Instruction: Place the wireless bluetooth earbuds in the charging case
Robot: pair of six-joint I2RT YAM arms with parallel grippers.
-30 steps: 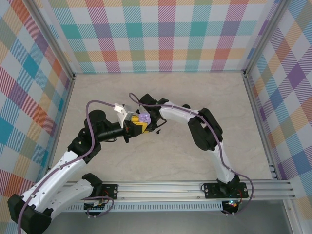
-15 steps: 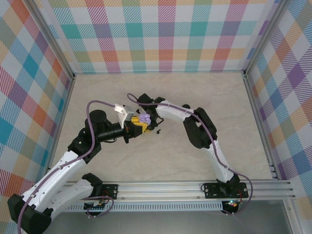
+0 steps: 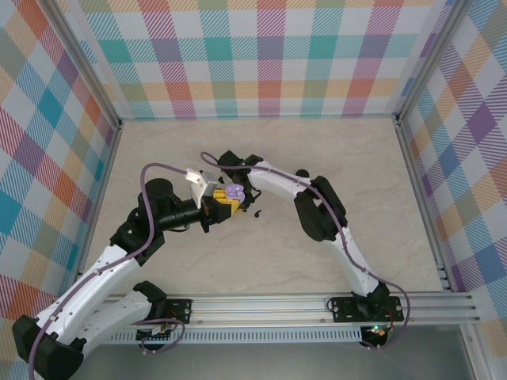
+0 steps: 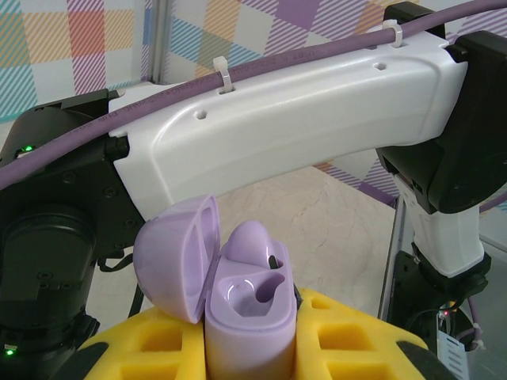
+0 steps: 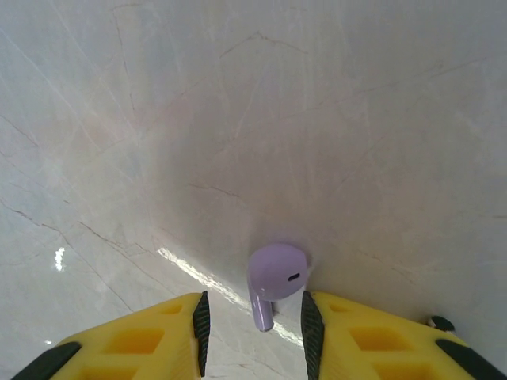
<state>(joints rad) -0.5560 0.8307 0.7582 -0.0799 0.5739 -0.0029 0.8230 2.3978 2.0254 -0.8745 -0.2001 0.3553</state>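
Note:
My left gripper (image 4: pixel 252 352) is shut on the lavender charging case (image 4: pixel 252 317) and holds it upright with the lid (image 4: pixel 170 257) swung open to the left. One lavender earbud (image 4: pixel 249 237) sits in the far socket; the near socket is bare. In the top view the case (image 3: pixel 234 191) is at mid-table between the yellow fingers. My right gripper (image 5: pixel 253 309) is open, low over the table just beyond the case. A second lavender earbud (image 5: pixel 276 273) lies on the table between its fingers, close to the right pad (image 5: pixel 310 324) and apart from the left one.
A tiny black earbud (image 3: pixel 259 212) lies on the marble table (image 3: pixel 341 158) just right of the left gripper, and a black speck (image 5: pixel 438 323) shows beside my right finger. The right arm's white link (image 4: pixel 301 119) arches over the case. Plaid walls enclose the table.
The right wrist has shifted a little left and toward the far side, away from the case. The left arm and the case have held still.

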